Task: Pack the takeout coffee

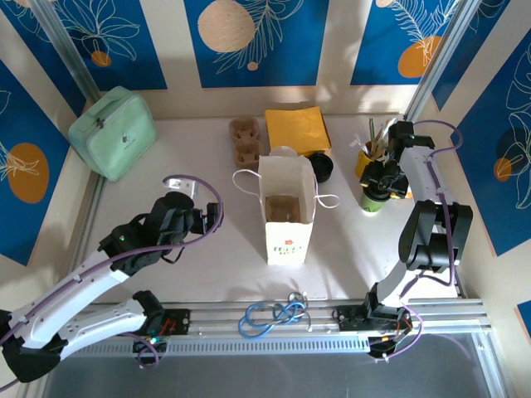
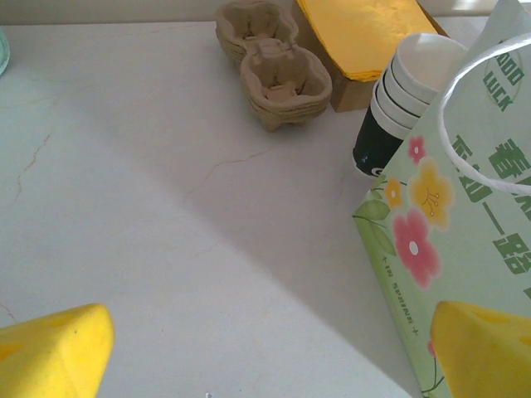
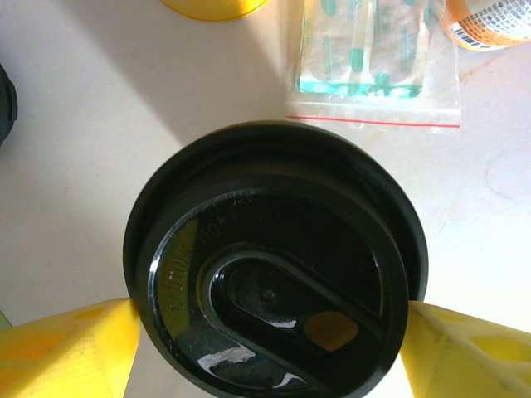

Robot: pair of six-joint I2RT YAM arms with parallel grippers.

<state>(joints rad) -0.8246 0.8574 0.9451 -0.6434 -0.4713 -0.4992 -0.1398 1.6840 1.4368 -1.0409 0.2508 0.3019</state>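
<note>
My right gripper (image 3: 270,336): yellow wedge fingers (image 3: 66,348) flank glossy round black plastic lid (image 3: 274,265) of green paper cup (image 1: 371,201), pads at rim; can't tell if clamped. Cup stands at 3 o'clock from upright white floral paper bag (image 1: 286,211). My left gripper (image 2: 265,348): spread wide, empty, bag at its 2 o'clock.

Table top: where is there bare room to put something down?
Bare table lies between the mint-green zipped case and the brown cardboard cup trays; another patch sits between the white paper bag and the right arm. Crowded: the back right, around the black-lidded cup and yellow holder.
</note>
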